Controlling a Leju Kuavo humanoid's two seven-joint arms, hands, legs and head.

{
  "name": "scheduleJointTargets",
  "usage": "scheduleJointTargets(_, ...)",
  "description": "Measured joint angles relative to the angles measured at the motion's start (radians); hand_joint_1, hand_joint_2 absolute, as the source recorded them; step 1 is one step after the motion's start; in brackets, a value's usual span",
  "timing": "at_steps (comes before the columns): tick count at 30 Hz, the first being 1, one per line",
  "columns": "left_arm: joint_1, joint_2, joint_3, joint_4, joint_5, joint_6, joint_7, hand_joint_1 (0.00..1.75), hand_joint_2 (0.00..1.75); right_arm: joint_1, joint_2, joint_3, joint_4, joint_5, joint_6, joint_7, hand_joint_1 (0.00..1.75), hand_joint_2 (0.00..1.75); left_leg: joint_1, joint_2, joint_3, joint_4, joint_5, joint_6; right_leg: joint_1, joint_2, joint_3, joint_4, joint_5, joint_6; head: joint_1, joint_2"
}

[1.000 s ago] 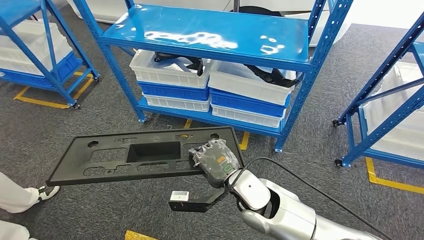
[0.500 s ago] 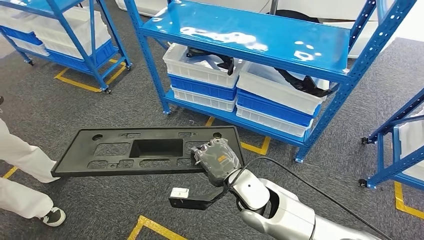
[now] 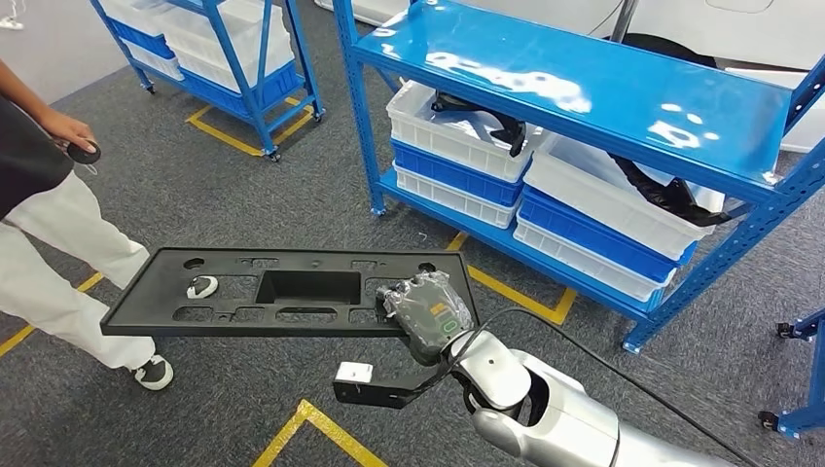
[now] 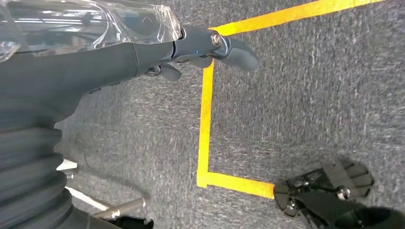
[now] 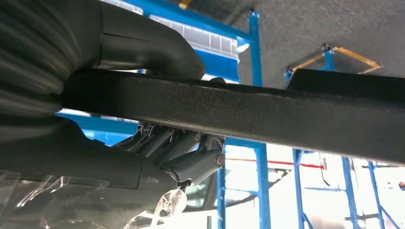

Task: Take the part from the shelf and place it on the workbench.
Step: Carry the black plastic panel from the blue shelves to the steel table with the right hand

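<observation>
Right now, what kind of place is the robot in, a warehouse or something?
Most likely a factory parts store or workshop. Blue steel shelving holds stacked white and blue plastic bins, yellow tape lines mark zones on the grey carpeted floor, and the right hand carries a black moulded part.

The robot's right arm point(image 3: 545, 409) is silver and rounded, with a black cable point(image 3: 584, 350) looping from wrist to forearm. Its right hand point(image 3: 425, 313) is dark grey under clear plastic wrap, bearing an orange patch and a green ring. A black bracket with a white block point(image 3: 351, 374) juts from the wrist. The left hand point(image 4: 143, 52) is dark grey, ribbed at the cuff, wrapped likewise.
</observation>
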Motion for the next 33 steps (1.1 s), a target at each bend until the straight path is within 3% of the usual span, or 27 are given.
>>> scheduleJointTargets(2,0.001,0.002,0.000,-0.001,-0.001,0.001,0.002,0.00,1.75,0.000,0.000,-0.003,0.000,-0.006,0.006,0.006,1.75,1.75,-0.001,0.039,-0.017,0.034,-0.018,-0.009,-0.002,-0.024,0.002,-0.002,0.000,-0.009,-0.003,0.000)
scheduleJointTargets(4,-0.003,0.002,-0.001,-0.001,-0.003,0.003,0.003,0.00,1.75,-0.001,0.000,-0.009,-0.001,-0.015,0.012,0.010,1.75,1.75,-0.002,0.107,-0.073,0.150,-0.073,-0.021,-0.002,-0.048,0.005,-0.002,-0.001,-0.015,-0.007,0.000)
scheduleJointTargets(6,-0.008,0.002,-0.001,-0.001,-0.007,0.004,0.005,0.00,1.75,0.000,-0.002,-0.012,-0.001,-0.029,0.026,0.015,1.75,1.75,0.003,0.133,-0.146,0.290,-0.124,-0.028,0.000,-0.077,0.005,-0.002,-0.004,-0.018,-0.008,0.000)
scheduleJointTargets(7,-0.010,0.003,-0.001,-0.001,-0.010,0.004,0.006,0.00,1.75,0.001,-0.003,-0.013,-0.001,-0.037,0.034,0.016,1.75,1.75,0.004,0.136,-0.163,0.318,-0.126,-0.029,0.000,-0.091,0.006,-0.002,-0.006,-0.019,-0.008,0.000)
scheduleJointTargets(8,-0.011,0.003,-0.001,-0.001,-0.013,0.004,0.009,0.00,1.75,0.002,-0.004,-0.012,-0.001,-0.044,0.042,0.015,1.75,1.75,0.004,0.137,-0.157,0.301,-0.109,-0.027,0.000,-0.105,0.008,-0.002,-0.008,-0.019,-0.008,0.000)
scheduleJointTargets(9,-0.012,0.003,-0.001,-0.001,-0.015,0.004,0.011,0.00,1.75,0.002,-0.004,-0.012,-0.001,-0.050,0.046,0.014,1.75,1.75,0.003,0.144,-0.127,0.240,-0.075,-0.023,0.001,-0.118,0.010,-0.002,-0.010,-0.018,-0.008,0.000)
scheduleJointTargets(11,-0.016,0.004,-0.001,-0.001,-0.016,0.004,0.013,0.00,1.75,0.001,-0.004,-0.013,-0.001,-0.055,0.050,0.012,1.75,1.75,-0.006,0.187,-0.044,0.080,-0.011,-0.010,0.004,-0.142,0.018,-0.003,-0.015,-0.014,-0.008,0.000)
scheduleJointTargets(13,-0.023,0.005,-0.001,-0.001,-0.016,0.004,0.014,0.00,1.75,0.000,-0.004,-0.013,-0.001,-0.055,0.050,0.011,1.75,1.75,-0.018,0.216,-0.009,0.003,0.009,0.002,0.006,-0.162,0.024,-0.006,-0.019,-0.006,-0.008,0.000)
scheduleJointTargets(15,-0.027,0.006,-0.001,-0.001,-0.015,0.005,0.014,0.00,1.75,-0.001,-0.004,-0.014,-0.002,-0.050,0.049,0.013,1.75,1.75,-0.022,0.196,-0.012,-0.004,0.010,0.011,0.007,-0.182,0.029,-0.011,-0.022,0.004,-0.008,0.000)
scheduleJointTargets(16,-0.026,0.007,-0.001,-0.001,-0.015,0.005,0.014,0.00,1.75,-0.002,-0.004,-0.014,-0.002,-0.044,0.048,0.017,1.75,1.75,-0.020,0.182,-0.010,-0.009,0.014,0.016,0.006,-0.174,0.031,-0.008,-0.027,0.010,-0.008,0.000)
scheduleJointTargets(18,-0.025,0.007,-0.001,-0.001,-0.012,0.006,0.014,0.00,1.75,-0.005,-0.005,-0.015,-0.002,-0.029,0.046,0.023,1.75,1.75,-0.012,0.156,-0.002,-0.019,0.023,0.029,0.005,-0.119,0.010,0.047,-0.065,0.016,-0.006,0.000)
scheduleJointTargets(20,-0.025,0.007,-0.001,-0.001,-0.009,0.006,0.017,0.00,1.75,-0.006,-0.007,-0.015,-0.001,-0.017,0.046,0.019,1.75,1.75,-0.009,0.127,-0.001,-0.021,0.026,0.036,0.005,-0.061,-0.057,0.183,-0.129,0.015,-0.004,0.000)
scheduleJointTargets(21,-0.024,0.007,-0.001,-0.001,-0.008,0.005,0.019,0.00,1.75,-0.006,-0.008,-0.014,-0.001,-0.013,0.046,0.014,1.75,1.75,-0.009,0.112,-0.001,-0.021,0.026,0.036,0.006,-0.051,-0.093,0.247,-0.149,0.015,-0.003,0.000)
scheduleJointTargets(22,-0.021,0.007,-0.001,-0.001,-0.007,0.004,0.020,0.00,1.75,-0.004,-0.009,-0.012,0.000,-0.011,0.046,0.009,1.75,1.75,-0.010,0.096,-0.001,-0.020,0.026,0.037,0.007,-0.048,-0.116,0.281,-0.151,0.015,-0.003,0.000)
scheduleJointTargets(23,-0.018,0.007,-0.001,-0.001,-0.006,0.004,0.021,0.00,1.75,-0.002,-0.009,-0.011,0.000,-0.009,0.046,0.005,1.75,1.75,-0.010,0.079,-0.001,-0.020,0.025,0.037,0.006,-0.046,-0.121,0.276,-0.132,0.014,-0.003,0.000)
scheduleJointTargets(24,-0.014,0.007,-0.001,-0.001,-0.006,0.003,0.021,0.00,1.75,-0.001,-0.009,-0.010,0.000,-0.007,0.047,0.002,1.75,1.75,-0.009,0.061,0.000,-0.018,0.025,0.036,0.005,-0.041,-0.105,0.228,-0.096,0.013,-0.002,0.000)
scheduleJointTargets(25,-0.011,0.008,-0.001,-0.001,-0.005,0.003,0.021,0.00,1.75,0.000,-0.010,-0.010,0.000,-0.005,0.047,0.001,1.75,1.75,-0.007,0.043,0.000,-0.015,0.023,0.033,0.003,-0.025,-0.075,0.154,-0.051,0.012,-0.002,0.000)
scheduleJointTargets(27,-0.009,0.008,-0.001,-0.001,-0.005,0.003,0.021,0.00,1.75,0.000,-0.009,-0.009,0.001,-0.001,0.047,-0.003,1.75,1.75,-0.007,0.012,-0.005,-0.007,0.019,0.025,-0.003,0.019,-0.022,0.028,0.005,0.009,-0.002,0.000)
scheduleJointTargets(28,-0.007,0.008,-0.001,-0.001,-0.005,0.003,0.021,0.00,1.75,0.000,-0.009,-0.008,0.002,0.000,0.047,-0.004,1.75,1.75,-0.007,0.000,-0.010,-0.004,0.018,0.021,-0.003,0.032,-0.010,0.000,0.012,0.006,-0.002,0.000)
scheduleJointTargets(30,-0.003,0.009,-0.001,-0.001,-0.007,0.004,0.021,0.00,1.75,0.000,-0.007,-0.005,0.004,0.002,0.047,-0.007,1.75,1.75,-0.003,-0.021,-0.017,-0.004,0.020,0.011,0.000,0.016,-0.008,-0.006,0.011,-0.004,-0.003,0.000)
scheduleJointTargets(31,0.001,0.010,-0.001,-0.002,-0.009,0.005,0.020,0.00,1.75,0.000,-0.006,-0.004,0.005,0.003,0.047,-0.007,1.75,1.75,-0.003,-0.012,-0.021,0.000,0.018,0.005,0.001,0.003,-0.006,-0.007,0.011,-0.010,-0.002,0.000)
scheduleJointTargets(33,0.003,0.012,-0.001,-0.002,-0.014,0.007,0.018,0.00,1.75,-0.001,-0.002,-0.003,0.005,0.006,0.047,-0.007,1.75,1.75,-0.005,0.049,-0.046,0.051,-0.009,-0.007,0.000,-0.023,0.000,-0.010,0.011,-0.023,-0.005,0.000)
